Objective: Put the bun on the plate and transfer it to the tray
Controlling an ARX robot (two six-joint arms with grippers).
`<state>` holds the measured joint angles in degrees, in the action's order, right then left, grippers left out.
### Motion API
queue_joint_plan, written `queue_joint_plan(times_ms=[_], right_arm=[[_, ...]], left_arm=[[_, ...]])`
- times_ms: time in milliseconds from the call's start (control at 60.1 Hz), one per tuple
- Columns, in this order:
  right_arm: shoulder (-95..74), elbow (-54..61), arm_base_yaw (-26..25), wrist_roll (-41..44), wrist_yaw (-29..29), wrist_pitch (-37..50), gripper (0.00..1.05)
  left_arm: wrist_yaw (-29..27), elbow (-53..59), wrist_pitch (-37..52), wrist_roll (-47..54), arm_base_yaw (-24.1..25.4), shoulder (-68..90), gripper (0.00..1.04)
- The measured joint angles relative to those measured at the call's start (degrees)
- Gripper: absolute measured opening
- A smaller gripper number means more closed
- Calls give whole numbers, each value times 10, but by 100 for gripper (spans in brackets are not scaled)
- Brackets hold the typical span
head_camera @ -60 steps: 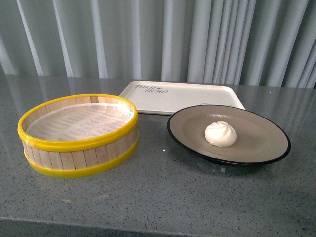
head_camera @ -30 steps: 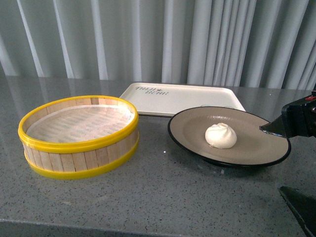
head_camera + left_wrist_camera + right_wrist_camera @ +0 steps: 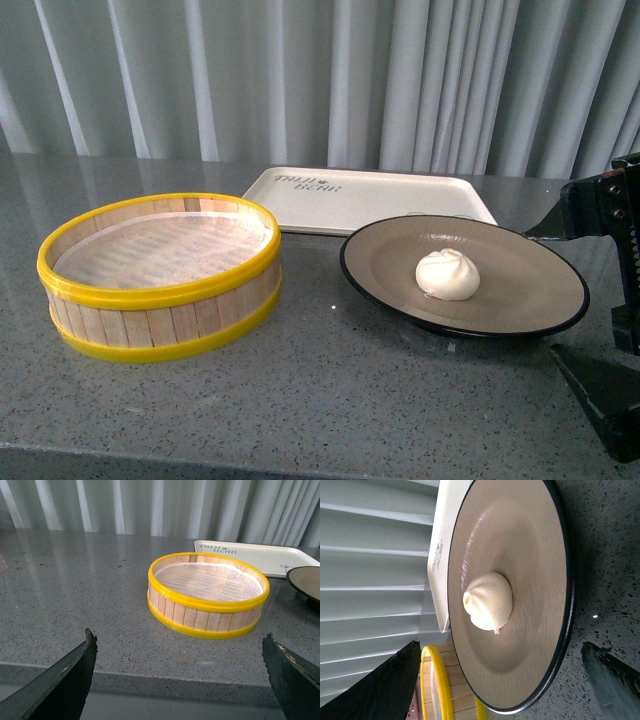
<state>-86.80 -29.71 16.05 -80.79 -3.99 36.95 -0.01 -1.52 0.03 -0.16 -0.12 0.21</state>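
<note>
Curtain (image 3: 300, 80): pale grey, hanging in vertical folds across the whole background behind the tabletop.

Tabletop (image 3: 330, 400): dark grey speckled stone with a slight sheen. Its front edge shows along the bottom of the front view, and everything else rests on it.

Steamer basket (image 3: 150, 320): round, with walls of wooden slats and yellow bands at top and bottom. It stands on the left and has a pale woven liner inside and nothing else in it.

Tray (image 3: 380, 200): cream-white rectangle with rounded corners and dark lettering at its rear left corner. It lies flat at the back, behind the gap between basket and plate. Its front edge lies close behind the plate's far rim, and nothing shows on it.

Plate (image 3: 520, 280): tan face and glossy black rim. It sits on the tabletop to the right of the basket and in front of the tray, not on the tray.

Right end effector (image 3: 545, 293): released, with jaws spread wide, one high and one low. It is just beside the plate's right rim and holds nothing. Whether it touches the rim cannot be told.

Left end effector (image 3: 177, 636): released, with jaws far apart and nothing between them. It hangs near the tabletop's front edge, facing the basket and well apart from it.

Bun (image 3: 447, 273): white with a pleated top. It sits upright near the middle of the plate, clear of both end effectors.
</note>
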Motion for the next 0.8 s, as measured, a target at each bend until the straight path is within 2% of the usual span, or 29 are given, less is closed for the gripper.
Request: queue_joint_plan(times_ms=[682,798], right_arm=[[-112,-72,2,-22,20,18,96],[-116,-73,2,-25,25,19,79]], left_arm=[[0,0,0,0,0,0,98],[0,0,0,0,0,0,98]])
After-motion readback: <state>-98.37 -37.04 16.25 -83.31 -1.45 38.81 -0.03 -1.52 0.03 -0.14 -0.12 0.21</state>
